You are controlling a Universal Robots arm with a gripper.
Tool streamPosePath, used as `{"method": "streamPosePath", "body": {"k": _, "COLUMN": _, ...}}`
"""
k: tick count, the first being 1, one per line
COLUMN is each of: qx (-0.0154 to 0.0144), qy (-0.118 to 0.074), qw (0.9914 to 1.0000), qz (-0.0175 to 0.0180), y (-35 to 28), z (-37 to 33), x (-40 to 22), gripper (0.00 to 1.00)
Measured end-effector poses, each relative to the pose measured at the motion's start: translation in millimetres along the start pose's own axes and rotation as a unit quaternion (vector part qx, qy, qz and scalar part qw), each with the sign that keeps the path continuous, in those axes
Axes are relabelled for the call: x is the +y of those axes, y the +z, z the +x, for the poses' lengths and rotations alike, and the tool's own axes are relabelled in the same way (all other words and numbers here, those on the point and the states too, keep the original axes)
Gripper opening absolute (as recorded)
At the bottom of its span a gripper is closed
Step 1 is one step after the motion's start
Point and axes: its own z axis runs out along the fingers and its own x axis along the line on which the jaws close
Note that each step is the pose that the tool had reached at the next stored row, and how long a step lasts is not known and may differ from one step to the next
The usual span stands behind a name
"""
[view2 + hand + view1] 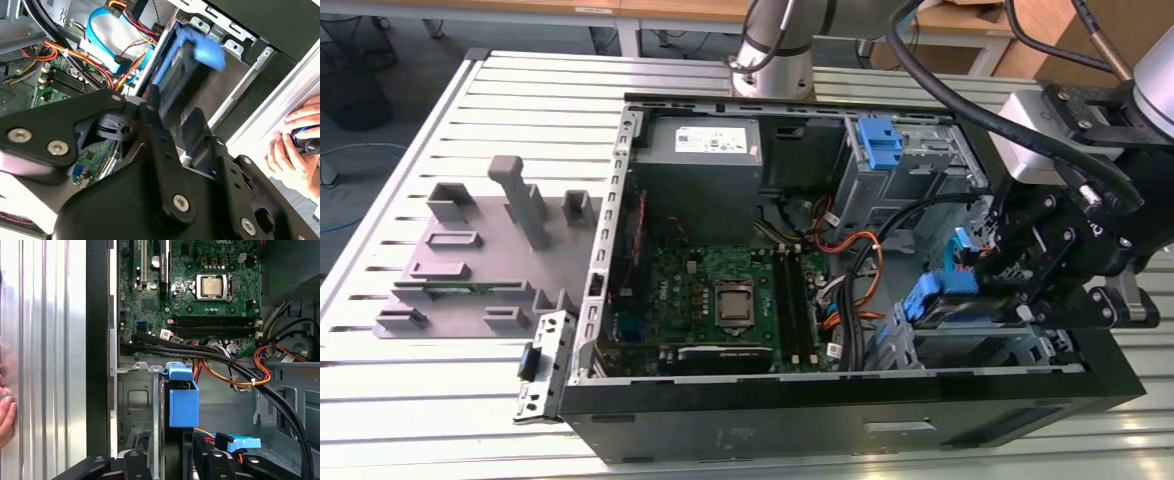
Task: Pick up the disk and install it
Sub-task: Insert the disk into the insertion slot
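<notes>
The disk (181, 402) stands on edge inside the open computer case (854, 400), its blue carrier rail uppermost, at the drive bay near the case's front corner. In the second wrist view the disk (175, 65) runs out from between the black fingers (152, 107), blue rail blurred at its far end. My gripper (1003, 288) hangs over the case's corner on the exterior view's right and is shut on the disk (927, 298). Both wrist views show the gripper (172, 452) (172, 107) gripping the disk's near end.
The motherboard (720, 300) covers part of the case floor, with orange and black cables (854, 255) beside the bay. A grey power supply box (714, 140) and a blue bracket (881, 140) sit at the back. A grey fixture (480, 250) lies left. A person's hand (295, 145) rests outside the case.
</notes>
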Motion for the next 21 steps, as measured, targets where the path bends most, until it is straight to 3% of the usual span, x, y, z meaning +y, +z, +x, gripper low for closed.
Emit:
{"method": "streamPosePath", "body": {"k": 1, "qx": -0.0003, "qy": 0.000, "qw": 1.00000, "qz": 0.0000, "y": 0.1, "z": 0.0, "x": 0.0, "gripper": 0.49}}
{"method": "streamPosePath", "body": {"k": 11, "qx": -0.0042, "qy": 0.000, "qw": 0.99999, "qz": 0.0003, "y": 2.2, "z": -1.8, "x": 0.5, "gripper": 0.49}}
{"method": "streamPosePath", "body": {"k": 21, "qx": -0.0046, "qy": -0.003, "qw": 0.99999, "qz": 0.0010, "y": 7.0, "z": -10.5, "x": 0.8, "gripper": 0.49}}
